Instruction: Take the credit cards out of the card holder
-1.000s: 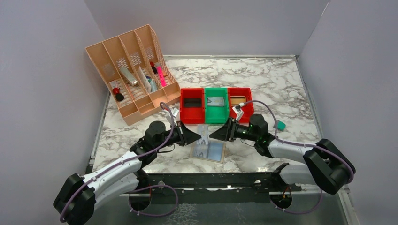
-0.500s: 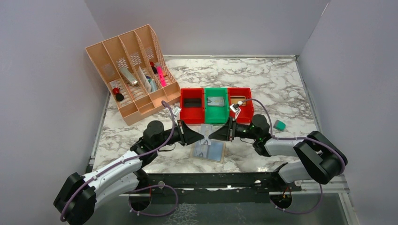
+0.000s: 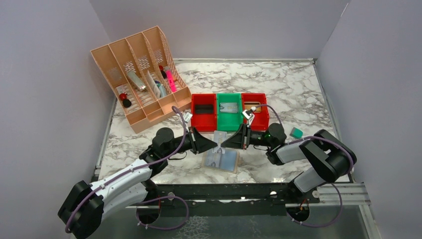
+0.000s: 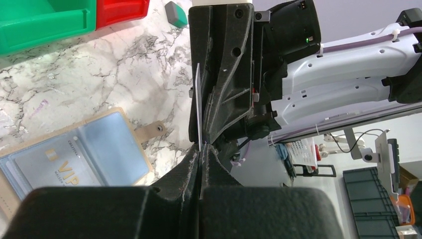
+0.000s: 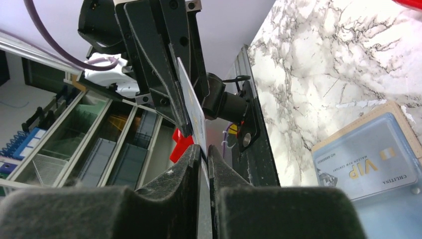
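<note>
**Card holder (image 3: 221,160) lying open, one card caught between both arms**

So the holder is flat on the marble surface (image 3: 278,89), spread open with its pale blue panels facing up, near the front edge and right between the two arms. Lying open like that, the pockets are easy to reach from above. A VIP card (image 5: 361,167) is still tucked in one panel, so I'd say the job isn't finished.

Just above the holder is a credit card (image 5: 193,112), held flat and clear of the surface. The left gripper (image 3: 213,144) is pressed together on one end of it. The right gripper (image 3: 224,143) faces it nose to nose, its fingers closed in on the opposite end (only a thin slit shows between them, and the card fills it). To me this is a hand-off. Each arm takes an end so neither blocks the other, and the lifted card leaves room for both.

Just behind them sit two red bins (image 3: 203,110) with a green bin (image 3: 229,110) between them. My guess is the card goes in one of those. The green one has something flat and pale in it, but I can't tell what.
</note>
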Controlling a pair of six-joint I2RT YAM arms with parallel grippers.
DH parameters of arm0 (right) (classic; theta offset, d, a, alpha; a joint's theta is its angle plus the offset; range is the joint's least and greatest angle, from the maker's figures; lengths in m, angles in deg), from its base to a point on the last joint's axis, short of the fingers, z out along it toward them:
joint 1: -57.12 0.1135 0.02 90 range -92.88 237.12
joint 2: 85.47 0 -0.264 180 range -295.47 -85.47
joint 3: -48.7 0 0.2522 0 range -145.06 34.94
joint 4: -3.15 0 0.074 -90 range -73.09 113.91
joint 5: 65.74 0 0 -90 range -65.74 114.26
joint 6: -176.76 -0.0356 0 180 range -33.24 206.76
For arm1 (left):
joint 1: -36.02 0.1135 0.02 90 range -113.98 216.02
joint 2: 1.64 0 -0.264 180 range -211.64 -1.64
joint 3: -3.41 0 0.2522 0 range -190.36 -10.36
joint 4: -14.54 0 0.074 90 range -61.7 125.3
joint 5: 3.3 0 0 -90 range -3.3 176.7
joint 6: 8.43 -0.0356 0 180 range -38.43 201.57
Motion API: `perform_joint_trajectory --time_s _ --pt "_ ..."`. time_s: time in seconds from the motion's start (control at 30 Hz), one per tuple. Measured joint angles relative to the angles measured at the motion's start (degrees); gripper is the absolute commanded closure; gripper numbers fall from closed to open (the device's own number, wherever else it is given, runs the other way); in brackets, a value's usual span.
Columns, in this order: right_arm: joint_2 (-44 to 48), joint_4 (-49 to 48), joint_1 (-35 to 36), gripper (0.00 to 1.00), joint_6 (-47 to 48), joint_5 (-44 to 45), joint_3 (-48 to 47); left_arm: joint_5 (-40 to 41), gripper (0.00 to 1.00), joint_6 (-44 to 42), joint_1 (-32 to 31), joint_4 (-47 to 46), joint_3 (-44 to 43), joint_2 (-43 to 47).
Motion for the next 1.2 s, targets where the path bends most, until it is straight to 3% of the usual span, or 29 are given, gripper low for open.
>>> perform_joint_trajectory --time_s 0.13,0.17,0.43,0.53,0.83,1.0,1.2 --pt "-0.33 -1.9 -0.11 0.99 -0.85 -0.31 0.17 0.09 0.99 0.61 0.24 -0.44 0.37 -0.2" --pt "-0.33 -1.92 -0.11 0.99 -0.74 -0.37 0.17 0.24 0.94 0.98 0.28 -0.57 0.63 -0.24" --pt "3.98 5.31 -0.11 0.99 3.02 1.07 0.24 1.88 0.31 2.75 0.26 -1.11 2.12 -0.9" --pt "8.02 11.82 -0.11 0.99 5.95 3.21 0.22 4.68 0.03 2.08 0.26 3.17 1.62 -0.39" --pt "23.12 42.71 -0.11 0.99 19.47 18.1 -3.82 23.71 0.01 -8.9 0.24 34.51 -13.57 2.05" --pt "26.93 60.87 -0.11 0.99 28.94 30.29 -12.63 34.36 0.01 -16.44 0.24 44.89 -20.48 2.01" --pt "24.92 72.48 -0.11 0.99 37.07 40.68 -20.22 45.53 0.01 -25.38 0.24 51.84 -26.56 -1.46"
